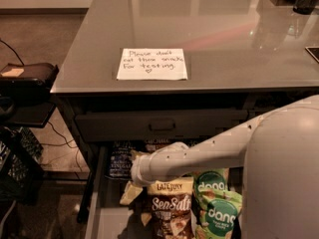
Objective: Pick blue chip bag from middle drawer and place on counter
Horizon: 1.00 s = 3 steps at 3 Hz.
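The blue chip bag lies at the back left of the open middle drawer, partly under the shut drawer above it. My gripper hangs from the pale arm's wrist and reaches down into the drawer just right of and in front of the blue bag. The arm comes in from the right across the drawer. The counter above is glossy grey and carries a white handwritten note.
A brown "Sea Salt" bag and green "dang" bags stand in the drawer under the arm. A shut drawer front with a recessed handle sits above. A black box, a crate and cables are at the left.
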Each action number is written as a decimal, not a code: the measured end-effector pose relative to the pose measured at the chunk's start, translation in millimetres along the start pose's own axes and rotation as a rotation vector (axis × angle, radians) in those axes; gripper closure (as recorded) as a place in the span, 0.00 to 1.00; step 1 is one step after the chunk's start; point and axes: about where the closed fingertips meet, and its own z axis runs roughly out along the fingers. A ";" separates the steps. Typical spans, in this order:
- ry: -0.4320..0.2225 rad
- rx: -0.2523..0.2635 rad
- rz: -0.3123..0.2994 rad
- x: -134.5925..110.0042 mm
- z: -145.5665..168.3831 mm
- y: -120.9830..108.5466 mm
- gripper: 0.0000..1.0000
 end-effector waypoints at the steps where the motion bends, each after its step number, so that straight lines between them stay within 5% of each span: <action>1: -0.050 -0.006 -0.035 -2.1 24.3 -1.3 0.00; 2: -0.104 -0.014 -0.065 -7.7 53.3 -6.2 0.00; 3: -0.131 -0.002 -0.111 -13.3 72.9 -15.8 0.14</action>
